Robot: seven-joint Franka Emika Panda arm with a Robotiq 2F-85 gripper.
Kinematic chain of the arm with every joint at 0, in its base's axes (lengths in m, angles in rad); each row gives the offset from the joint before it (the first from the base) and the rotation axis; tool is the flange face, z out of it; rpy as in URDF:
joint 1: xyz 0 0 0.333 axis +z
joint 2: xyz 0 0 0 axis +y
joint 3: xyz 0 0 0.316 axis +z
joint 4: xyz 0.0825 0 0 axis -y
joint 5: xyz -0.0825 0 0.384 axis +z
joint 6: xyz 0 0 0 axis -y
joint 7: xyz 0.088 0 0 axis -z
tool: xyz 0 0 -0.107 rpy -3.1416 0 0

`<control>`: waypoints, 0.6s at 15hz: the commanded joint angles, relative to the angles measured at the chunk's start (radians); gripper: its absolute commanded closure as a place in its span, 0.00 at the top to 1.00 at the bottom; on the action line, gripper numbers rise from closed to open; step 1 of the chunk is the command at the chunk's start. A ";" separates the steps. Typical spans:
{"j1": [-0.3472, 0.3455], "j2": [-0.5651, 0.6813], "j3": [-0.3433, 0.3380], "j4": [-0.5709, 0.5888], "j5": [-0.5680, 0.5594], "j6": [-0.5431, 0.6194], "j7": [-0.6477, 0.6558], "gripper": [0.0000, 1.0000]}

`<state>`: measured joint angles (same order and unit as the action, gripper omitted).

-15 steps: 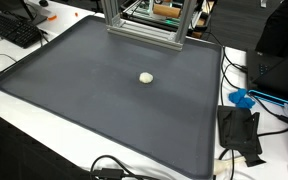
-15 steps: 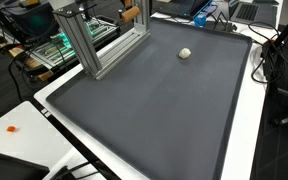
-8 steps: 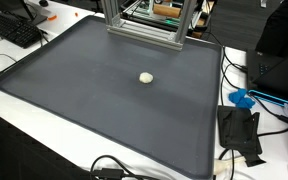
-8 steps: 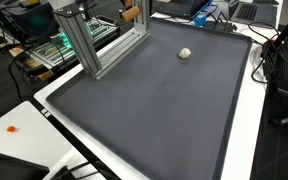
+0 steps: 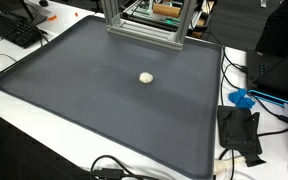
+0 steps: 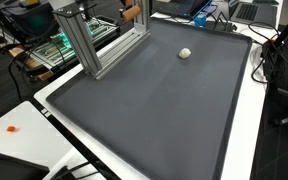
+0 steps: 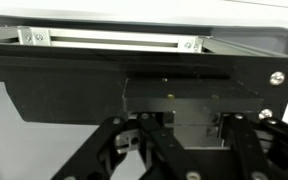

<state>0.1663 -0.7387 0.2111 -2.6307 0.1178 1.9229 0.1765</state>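
- Wrist view: the gripper (image 7: 179, 158) faces the aluminium frame (image 7: 109, 40) up close (fingertips out of shot, so its grip cannot be told).
- In an exterior view, a white ball (image 5: 146, 76) lies on the grey mat (image 5: 74, 95), apart from the frame.

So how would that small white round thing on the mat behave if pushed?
The small white ball looks round, so a push would probably roll it across the flat dark mat. Being small, it is likely light. Its curved sides might slip from a pinch.

- Wrist view: the bottom edge cuts off the gripper (image 7: 174, 150), fingertips unseen.
- In both exterior views the white lump (image 5: 146, 76) (image 6: 185, 53) is too small to identify.
- The top edge crops the aluminium frame (image 5: 144, 35).
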 commanded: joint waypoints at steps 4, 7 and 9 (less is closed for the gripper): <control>-0.007 0.010 0.013 0.046 -0.037 -0.046 0.010 0.28; -0.011 0.010 0.011 0.050 -0.050 -0.037 0.007 0.28; -0.013 0.007 0.008 0.065 -0.067 -0.028 -0.001 0.28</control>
<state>0.1657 -0.7303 0.2150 -2.5985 0.0827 1.9097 0.1766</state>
